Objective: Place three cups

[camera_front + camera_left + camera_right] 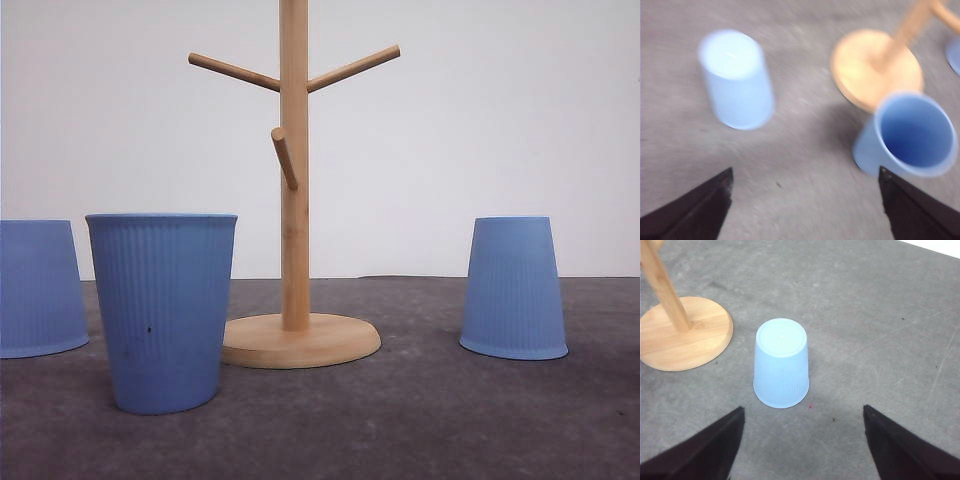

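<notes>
Three light-blue ribbed cups stand on the grey table around a wooden stand. One cup (163, 310) is upright, front left of the stand, and shows open-mouthed in the left wrist view (912, 134). A second cup (38, 288) sits upside down at the far left (736, 77). The third cup (514, 288) is upside down on the right (781, 362). My left gripper (806, 172) is open, above the table between the two left cups. My right gripper (803, 409) is open, hovering just short of the right cup. Nothing is held.
A wooden mug tree (294, 200) with three pegs rises from a round base (300, 340) in the middle, seen also as the base (875, 67) and the base (685, 335). A white wall stands behind the table. The left wrist view is blurred.
</notes>
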{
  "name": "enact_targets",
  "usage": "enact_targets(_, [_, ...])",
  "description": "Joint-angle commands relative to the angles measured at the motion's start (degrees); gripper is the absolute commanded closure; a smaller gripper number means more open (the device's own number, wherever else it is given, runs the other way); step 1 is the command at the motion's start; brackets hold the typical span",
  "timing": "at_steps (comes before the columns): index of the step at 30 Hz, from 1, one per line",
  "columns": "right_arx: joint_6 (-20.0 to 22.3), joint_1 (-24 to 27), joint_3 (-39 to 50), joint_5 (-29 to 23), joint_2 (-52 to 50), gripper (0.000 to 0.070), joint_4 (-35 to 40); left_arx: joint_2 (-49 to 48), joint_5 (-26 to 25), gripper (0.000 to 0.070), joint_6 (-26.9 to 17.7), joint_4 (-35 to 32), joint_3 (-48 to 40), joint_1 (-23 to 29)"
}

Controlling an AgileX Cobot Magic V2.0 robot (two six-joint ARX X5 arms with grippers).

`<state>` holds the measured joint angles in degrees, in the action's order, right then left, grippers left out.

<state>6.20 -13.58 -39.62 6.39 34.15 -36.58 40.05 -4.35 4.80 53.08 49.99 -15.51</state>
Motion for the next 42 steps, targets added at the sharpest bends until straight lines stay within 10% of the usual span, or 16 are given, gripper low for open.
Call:
enact_targets(1, [0.4, -0.3, -0.6, 0.0, 0.2, 0.0208, 0.5, 1.9, 0.6, 0.0112, 3.1, -1.2, 1.3, 0.4])
enact_targets(32, [-0.2, -2.5, -0.6, 0.0, 0.2, 0.0208, 0.6, 41.9, 2.0, 0.0093, 3.1, -32.4, 2.0, 8.0])
enact_targets(42, [-0.2, -2.5, -0.6, 0.0, 0.2, 0.0208, 0.6, 43.2, 3.1, 0.0289, 1.9, -32.2, 2.0, 8.0])
